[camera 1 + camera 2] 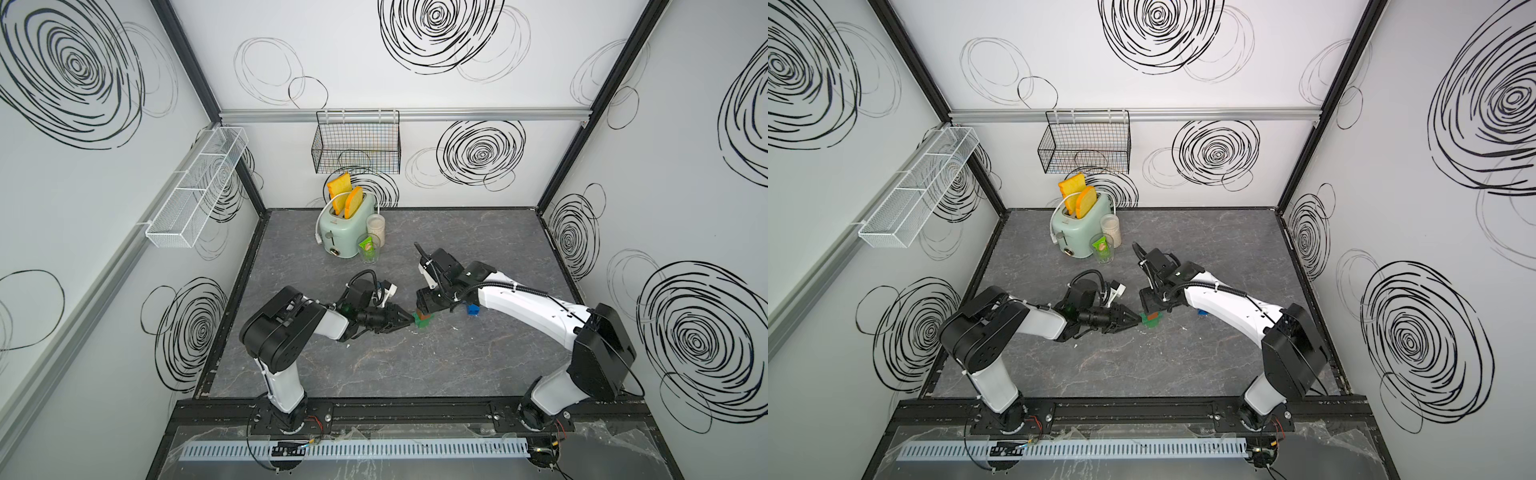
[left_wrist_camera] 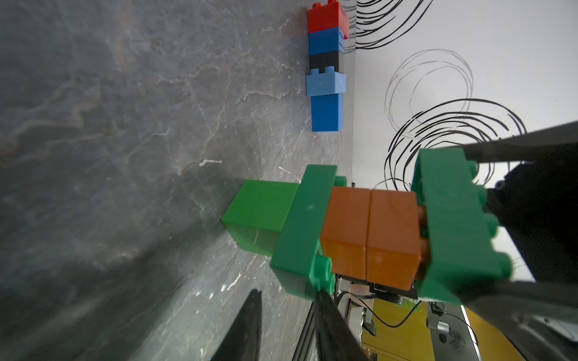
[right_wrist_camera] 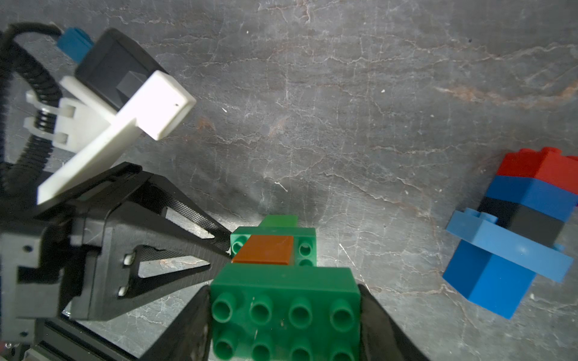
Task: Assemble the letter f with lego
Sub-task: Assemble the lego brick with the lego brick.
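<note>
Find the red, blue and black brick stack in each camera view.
Top view: brick stack peeks out blue under the right arm.
Top view: likewise, a blue sliver.
Left wrist: whole stack lies on the table beyond the green-and-orange tower.
Right wrist: whole stack lies beside that tower, apart.
Shared landmark: the green-and-orange tower.

White shells and black joint housings are seen on the left arm (image 1: pixel 334 325) and right arm (image 1: pixel 519 308), ribbed black cable (image 3: pixel 40 75) is strapped alongside, and the left gripper (image 3: pixel 230 247) is textured black.
</note>
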